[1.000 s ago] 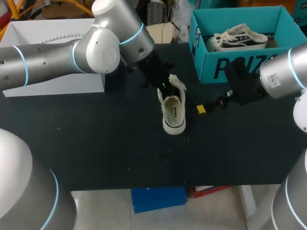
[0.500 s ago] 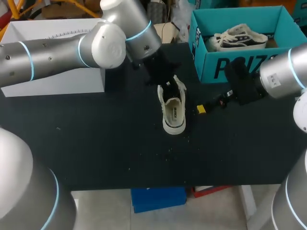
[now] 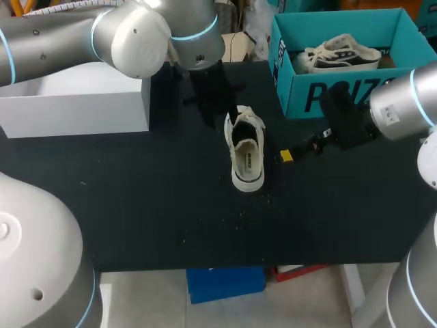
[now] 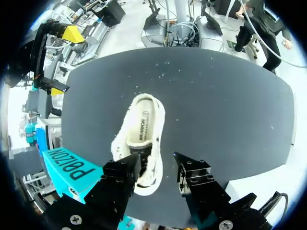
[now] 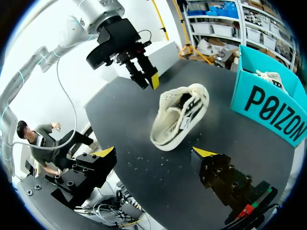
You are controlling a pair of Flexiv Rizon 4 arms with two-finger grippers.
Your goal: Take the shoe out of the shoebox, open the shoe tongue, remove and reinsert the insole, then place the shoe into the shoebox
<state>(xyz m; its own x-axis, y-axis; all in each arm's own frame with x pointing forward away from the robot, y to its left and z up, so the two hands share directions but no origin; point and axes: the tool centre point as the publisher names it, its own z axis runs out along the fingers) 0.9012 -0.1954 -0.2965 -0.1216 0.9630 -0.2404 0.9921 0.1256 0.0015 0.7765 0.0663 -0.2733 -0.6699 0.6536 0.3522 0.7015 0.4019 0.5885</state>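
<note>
Lying shoe (image 4: 139, 139) just ahead of left end effector (image 4: 158, 167)

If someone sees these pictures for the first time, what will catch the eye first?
A cream shoe sits alone in the middle of the black table, with the open left gripper hanging near its far end. At the far right edge stands a bright teal shoebox holding a second shoe.

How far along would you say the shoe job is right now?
Done: the shoe lies out on the table, beside the shoebox. In hand: nothing; the left gripper hangs open above it, the right gripper open nearby. Left: returning it to the shoebox; whether the insole step happened, I cannot tell.
</note>
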